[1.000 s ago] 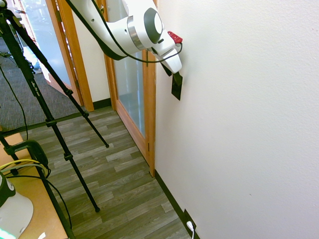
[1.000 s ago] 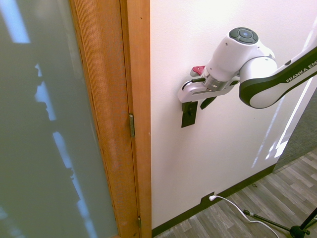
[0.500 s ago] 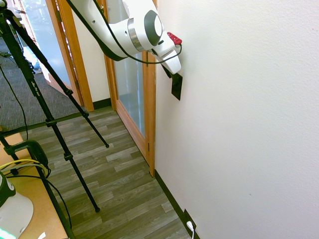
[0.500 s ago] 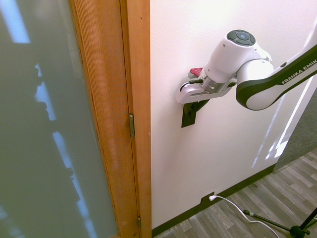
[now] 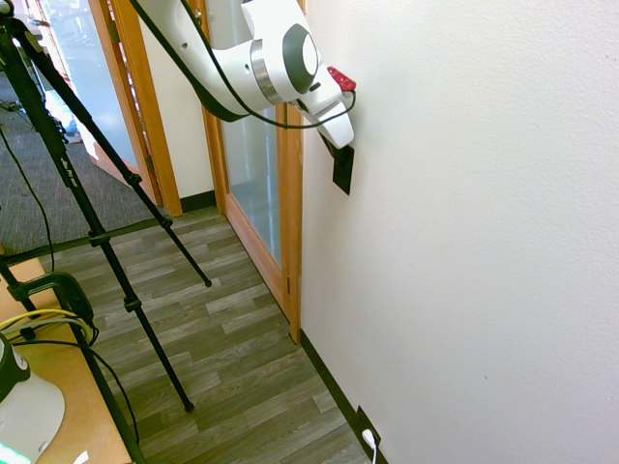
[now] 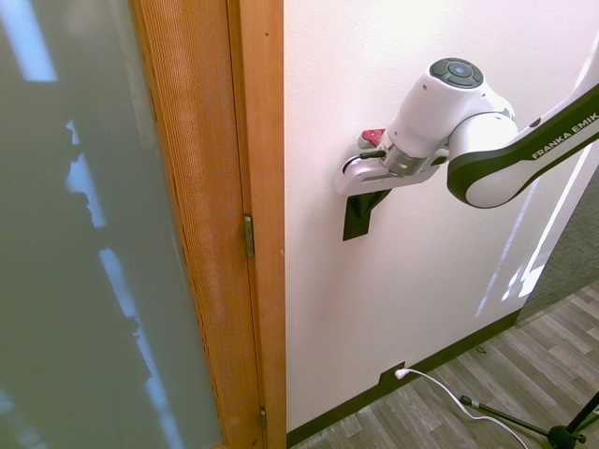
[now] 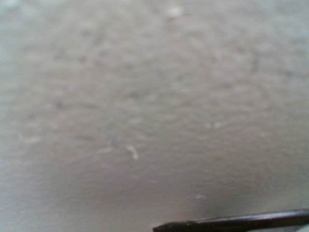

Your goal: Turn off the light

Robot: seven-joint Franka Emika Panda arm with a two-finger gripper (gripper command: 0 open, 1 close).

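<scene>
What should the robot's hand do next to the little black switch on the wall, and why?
Probably push a little further in and down on the switch. The gripper already sits at the plate's top edge, tight against the white wall, and the room looks bright, so the light seems not yet off.

White textured wall (image 5: 464, 242); wood-framed frosted glass door (image 6: 94, 234) at 9 o'clock; grey plank floor (image 5: 232, 338); dark baseboard (image 6: 440, 360) at 5 o'clock.

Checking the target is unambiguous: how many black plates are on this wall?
2. The switch plate sits beside the door frame, with the gripper at its top. The socket plate, holding a white plug, sits at the baseboard.
</scene>
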